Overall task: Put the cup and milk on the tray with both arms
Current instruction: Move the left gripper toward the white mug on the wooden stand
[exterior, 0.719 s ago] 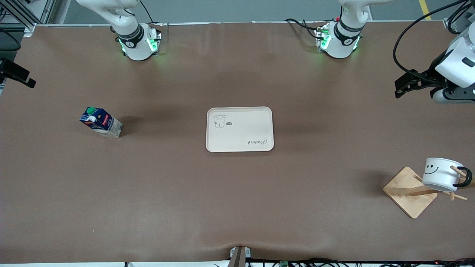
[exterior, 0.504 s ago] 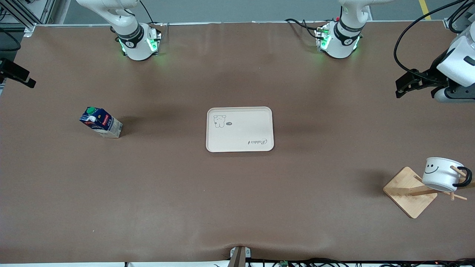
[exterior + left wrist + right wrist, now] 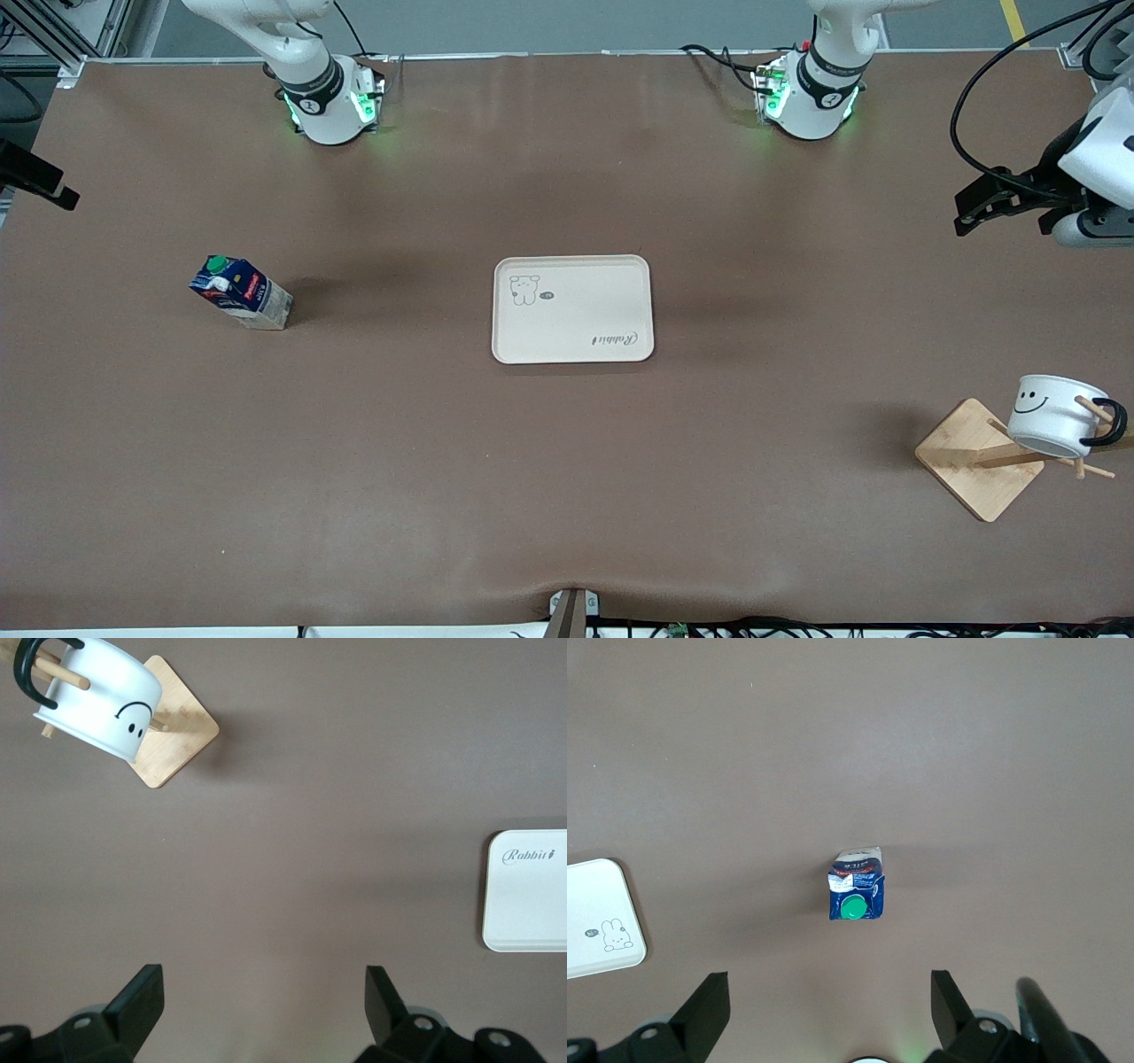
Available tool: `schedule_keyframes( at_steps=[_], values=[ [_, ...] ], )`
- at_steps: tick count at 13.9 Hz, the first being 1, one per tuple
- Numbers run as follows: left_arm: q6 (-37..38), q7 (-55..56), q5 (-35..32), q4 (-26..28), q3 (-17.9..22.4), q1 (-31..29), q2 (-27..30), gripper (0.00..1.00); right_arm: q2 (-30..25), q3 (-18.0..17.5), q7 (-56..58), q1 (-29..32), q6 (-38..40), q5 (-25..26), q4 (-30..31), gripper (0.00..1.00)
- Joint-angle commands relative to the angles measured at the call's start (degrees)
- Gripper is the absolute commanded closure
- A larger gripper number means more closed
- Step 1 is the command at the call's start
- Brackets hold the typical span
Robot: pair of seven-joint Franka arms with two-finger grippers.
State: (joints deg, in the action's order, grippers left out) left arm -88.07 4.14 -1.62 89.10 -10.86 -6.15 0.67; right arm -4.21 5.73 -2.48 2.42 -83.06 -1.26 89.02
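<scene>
The cream tray point(image 3: 572, 308) lies in the table's middle. The milk point(image 3: 241, 292), a dark-blue carton with a green cap, stands toward the right arm's end. The white smiley cup point(image 3: 1054, 416) hangs tilted on a peg of a wooden rack at the left arm's end. My left gripper point(image 3: 970, 213) is open and empty, in the air over the table's left arm end. Its wrist view shows the cup point(image 3: 102, 695) and the tray's edge point(image 3: 532, 895). My right gripper point(image 3: 40, 182) is open and empty at the table's right arm end. Its wrist view shows the milk point(image 3: 855, 886).
The rack's square wooden base point(image 3: 974, 461) lies near the table's front corner, with thin pegs sticking out by the cup. Black cables point(image 3: 966, 106) hang by the left arm. The arms' green-lit bases point(image 3: 332, 102) stand along the table's back edge.
My left gripper has drifted a little toward the cup's end of the table and lower in the front view. My right gripper edged slightly outward. Milk, cup and tray have not moved.
</scene>
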Motion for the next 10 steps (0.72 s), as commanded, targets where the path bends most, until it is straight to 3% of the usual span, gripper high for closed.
schedule_keyframes(
  at_steps=[1,10],
  values=[
    [1.23,0.35,0.48,-1.73,-0.04,-0.09,-1.11,0.00,0.34,-0.54,-0.69,0.48,0.62,-0.06,-1.04,0.00],
    [-2.99,1.66,-4.18,-2.17,0.14,0.00,-2.43,0.00,0.34,-0.54,-0.69,0.48,0.53,-0.15,-1.13,0.00]
  ],
)
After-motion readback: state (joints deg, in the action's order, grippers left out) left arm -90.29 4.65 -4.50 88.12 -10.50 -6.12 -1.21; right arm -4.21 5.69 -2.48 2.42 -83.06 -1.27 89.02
